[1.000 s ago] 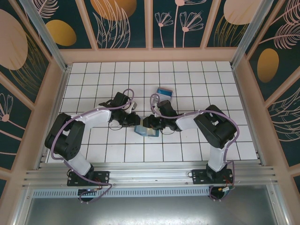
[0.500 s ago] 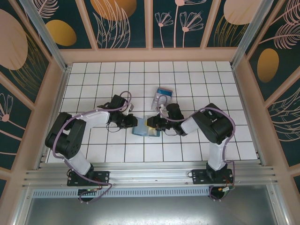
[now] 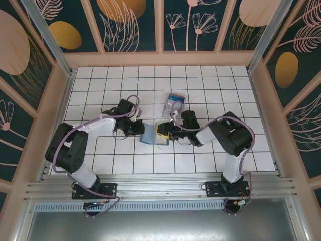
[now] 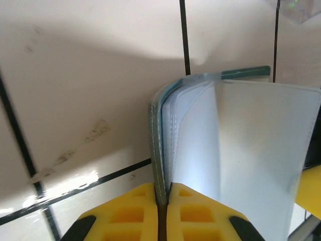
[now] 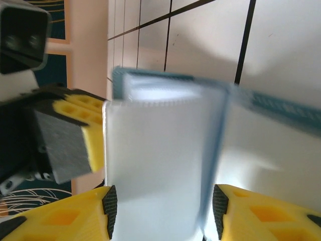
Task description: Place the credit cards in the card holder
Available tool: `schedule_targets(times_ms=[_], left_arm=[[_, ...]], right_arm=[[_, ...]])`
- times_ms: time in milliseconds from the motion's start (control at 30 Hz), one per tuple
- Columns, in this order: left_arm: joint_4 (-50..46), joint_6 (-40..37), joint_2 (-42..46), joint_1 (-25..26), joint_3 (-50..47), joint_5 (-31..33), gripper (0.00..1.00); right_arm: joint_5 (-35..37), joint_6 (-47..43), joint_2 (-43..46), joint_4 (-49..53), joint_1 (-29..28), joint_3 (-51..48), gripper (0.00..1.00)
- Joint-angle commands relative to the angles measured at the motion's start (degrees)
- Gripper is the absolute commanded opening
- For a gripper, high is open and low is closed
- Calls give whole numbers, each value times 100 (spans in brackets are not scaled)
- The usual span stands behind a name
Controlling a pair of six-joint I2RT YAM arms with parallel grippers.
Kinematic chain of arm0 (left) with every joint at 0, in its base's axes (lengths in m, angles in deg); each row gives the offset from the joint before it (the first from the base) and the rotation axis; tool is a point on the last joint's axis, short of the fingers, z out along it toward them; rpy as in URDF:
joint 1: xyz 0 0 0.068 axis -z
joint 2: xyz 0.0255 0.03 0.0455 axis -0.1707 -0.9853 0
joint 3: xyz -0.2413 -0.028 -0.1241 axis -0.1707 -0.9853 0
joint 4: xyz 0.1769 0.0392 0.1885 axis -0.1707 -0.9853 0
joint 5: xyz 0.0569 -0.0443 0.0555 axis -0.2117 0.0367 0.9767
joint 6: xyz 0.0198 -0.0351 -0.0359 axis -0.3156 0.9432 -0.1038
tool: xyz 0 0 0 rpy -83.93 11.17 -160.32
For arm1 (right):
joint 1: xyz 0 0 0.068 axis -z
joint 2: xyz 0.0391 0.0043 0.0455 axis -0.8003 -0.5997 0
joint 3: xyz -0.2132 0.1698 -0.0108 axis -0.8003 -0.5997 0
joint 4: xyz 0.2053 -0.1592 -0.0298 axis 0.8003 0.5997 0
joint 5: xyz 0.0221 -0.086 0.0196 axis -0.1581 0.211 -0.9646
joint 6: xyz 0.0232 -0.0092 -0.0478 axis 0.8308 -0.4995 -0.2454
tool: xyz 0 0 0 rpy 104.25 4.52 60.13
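Observation:
The card holder (image 3: pixel 152 135) stands part open on the tiles between both arms, teal outside, pale blue inside. My left gripper (image 3: pixel 139 128) is shut on the edge of its teal cover (image 4: pixel 159 150). From the right, my right gripper (image 3: pixel 164 131) stands open, its fingertips (image 5: pixel 109 203) on either side of a pale inner leaf (image 5: pixel 160 165) of the holder. I cannot tell whether the pads touch that leaf. The left gripper's yellow finger (image 5: pixel 88 133) is seen at the holder's left edge. A blue credit card (image 3: pixel 175 98) lies behind the holder.
A clear plastic tray (image 3: pixel 173 106) sits on the tiles just behind the right gripper, with the blue card at its far end. Wooden walls enclose the tiled floor on the left, right and back.
My left gripper has closed on the holder's cover. The right gripper's jaws have spread wider. The holder has shifted slightly and opened further.

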Motion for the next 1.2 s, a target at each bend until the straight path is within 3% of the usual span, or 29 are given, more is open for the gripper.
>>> schedule_targets(times_ms=[0, 233, 367, 533, 700, 933, 1167], left_arm=[[-1061, -315, 261, -45, 615, 649, 2], [-2051, -498, 210, -46, 1355, 1023, 2], [-1547, -418, 220, -47, 1080, 486, 2], [-760, -162, 144, -44, 610, -119, 2], [-475, -117, 128, -45, 529, -200, 2], [540, 214, 52, -47, 23, -741, 3], [767, 220, 5, -45, -143, -768, 4]], right_arm=[[48, -364, 413, 685, 118, 59, 57], [193, -1126, 1071, 1999, 230, 586, 57], [467, -1600, 1378, 2784, 287, 909, 56], [916, -2257, 1680, 3786, 1030, 1263, 57], [1850, -3223, 1823, 4845, 1592, 1884, 58], [2739, -4241, 1203, 5673, 1819, 2833, 62], [2422, -4804, 388, 5819, 1810, 3448, 72]])
